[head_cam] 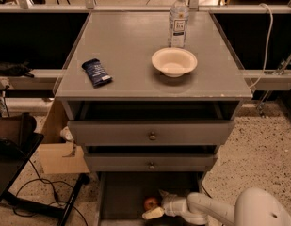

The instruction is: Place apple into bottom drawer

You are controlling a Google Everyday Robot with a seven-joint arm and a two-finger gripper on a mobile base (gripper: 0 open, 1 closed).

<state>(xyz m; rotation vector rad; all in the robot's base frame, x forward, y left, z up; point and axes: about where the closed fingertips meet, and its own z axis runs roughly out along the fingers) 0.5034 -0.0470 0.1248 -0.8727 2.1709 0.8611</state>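
Observation:
The apple (150,203), small and red-orange, lies on the floor of the bottom drawer (121,197), which is pulled out at the foot of the grey cabinet. My gripper (154,204) reaches in from the right, low over the drawer floor. It is open, with one finger behind the apple and one cream-coloured finger (152,214) in front of it. The apple sits loose beside the cream-coloured finger. My white arm (206,210) runs off to the lower right.
Two upper grey drawers (152,135) with round knobs stand slightly open above. On the cabinet top are a white bowl (174,61), a water bottle (178,20) and a dark blue packet (96,72). A cardboard box (60,157) and cables lie on the floor at the left.

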